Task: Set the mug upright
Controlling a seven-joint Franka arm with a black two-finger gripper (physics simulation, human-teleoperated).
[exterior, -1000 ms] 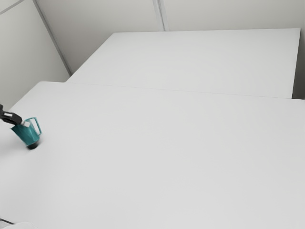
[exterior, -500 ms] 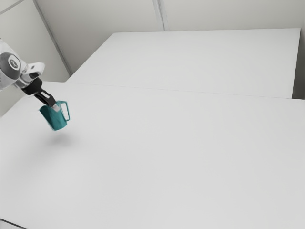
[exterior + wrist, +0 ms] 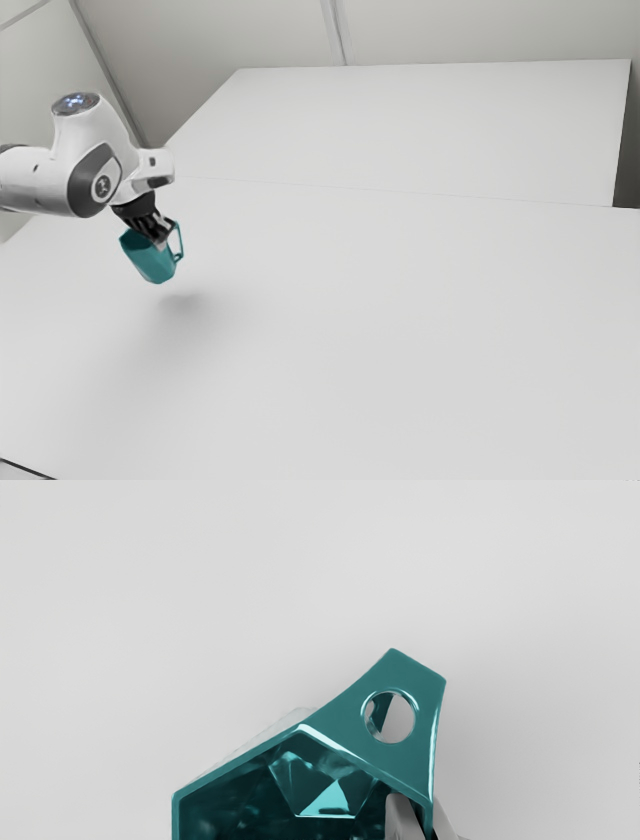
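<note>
Exterior view: claw (image 3: 163, 239) was clamped on the teal mug (image 3: 150, 264) — mug tilted, raised off the surface (image 3: 400, 350). Wrist view: glossy, angular rim (image 3: 236, 761), faceted interior (image 3: 325, 800) — handle (image 3: 415, 672) had a round opening.

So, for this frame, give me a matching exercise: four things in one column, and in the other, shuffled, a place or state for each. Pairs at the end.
Things
1. Teal faceted mug
2. Its teal handle
3. Black two-finger gripper
4. White table

Places and states
A. Under the other three, with a soft shadow on it
B. Tilted and held in the air, not yet upright
C. One finger inside the opening, the other outside the wall
D. Pierced by a round hole, joined to the rim

Right pairs: 1-B, 2-D, 3-C, 4-A
</note>
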